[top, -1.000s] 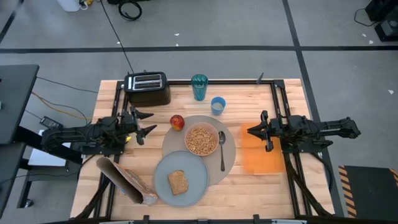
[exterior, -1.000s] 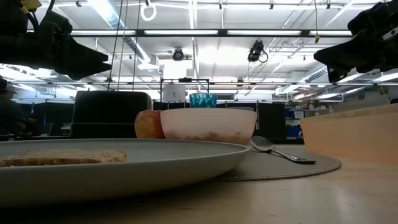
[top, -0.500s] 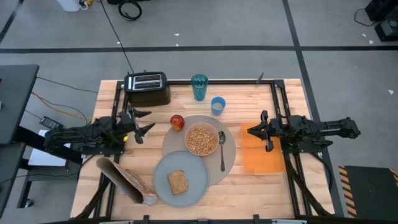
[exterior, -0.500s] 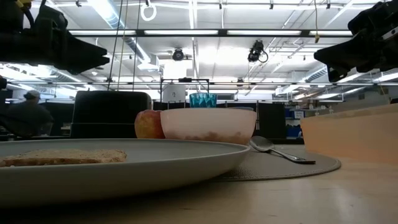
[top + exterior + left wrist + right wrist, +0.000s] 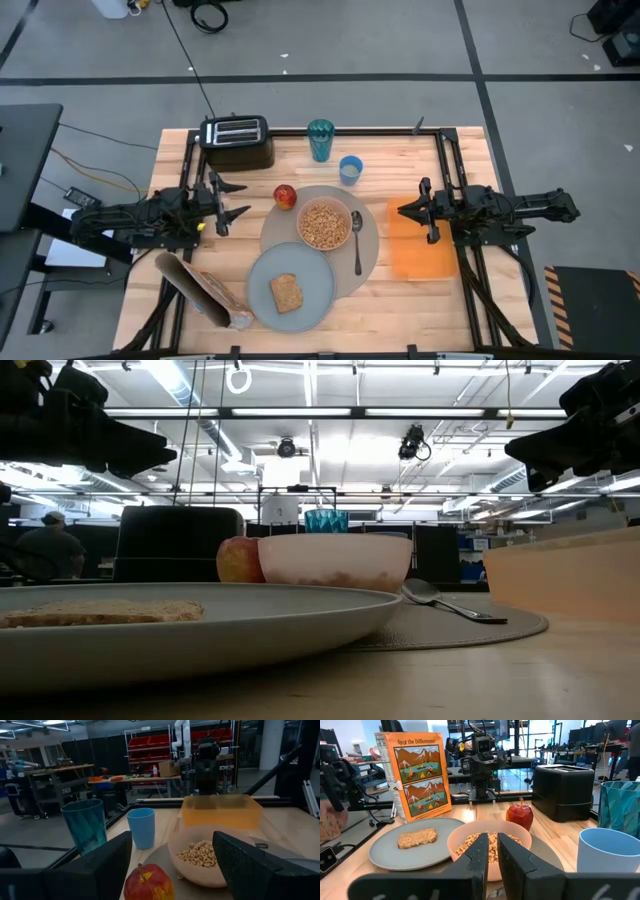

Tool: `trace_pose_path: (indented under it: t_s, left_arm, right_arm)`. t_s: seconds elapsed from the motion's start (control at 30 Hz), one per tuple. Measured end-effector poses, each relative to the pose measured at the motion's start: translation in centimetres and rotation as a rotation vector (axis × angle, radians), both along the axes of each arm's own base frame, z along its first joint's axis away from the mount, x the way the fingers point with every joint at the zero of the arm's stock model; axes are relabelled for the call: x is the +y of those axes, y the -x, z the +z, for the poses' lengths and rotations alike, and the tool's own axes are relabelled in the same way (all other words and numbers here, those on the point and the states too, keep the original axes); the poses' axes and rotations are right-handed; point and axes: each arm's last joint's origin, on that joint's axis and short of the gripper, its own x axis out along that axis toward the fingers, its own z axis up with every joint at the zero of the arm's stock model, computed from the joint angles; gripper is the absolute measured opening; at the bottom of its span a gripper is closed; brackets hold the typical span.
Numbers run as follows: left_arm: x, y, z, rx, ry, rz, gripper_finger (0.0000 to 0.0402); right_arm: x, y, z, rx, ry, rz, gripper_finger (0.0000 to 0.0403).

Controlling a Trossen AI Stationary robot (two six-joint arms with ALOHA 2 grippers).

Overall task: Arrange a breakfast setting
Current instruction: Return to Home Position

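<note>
The round grey-beige placemat [image 5: 372,262] lies mid-table. On it stand the pink bowl [image 5: 324,224] with cereal [image 5: 200,853] and the metal spoon [image 5: 357,240]. The grey plate [image 5: 290,285] overlaps the mat's near left edge and carries the toast slice [image 5: 287,293]. The red apple [image 5: 285,196] and the light-blue cup [image 5: 350,169] stand on the wood by the mat's far edge. My left gripper [image 5: 236,199] hovers open and empty left of the apple. My right gripper [image 5: 403,211] hovers shut and empty over the orange bin [image 5: 420,245].
A black toaster [image 5: 237,140] and a teal tumbler [image 5: 320,140] stand at the far edge. A cereal box [image 5: 200,290] stands upright near the table's near left corner. Bare wood shows on the near right.
My left gripper has barely moved and stays open. Nothing on the table has moved.
</note>
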Motion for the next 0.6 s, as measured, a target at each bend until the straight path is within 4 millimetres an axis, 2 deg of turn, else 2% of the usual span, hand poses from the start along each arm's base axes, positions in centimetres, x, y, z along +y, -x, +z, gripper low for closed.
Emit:
trace_pose_path:
  t_s: [0.6]
  left_arm:
    - [0.00,0.02,0.30,-0.032,-0.001,0.000,0.0286]
  right_arm:
    - [0.00,0.00,0.00,0.000,0.000,0.000,0.0046]
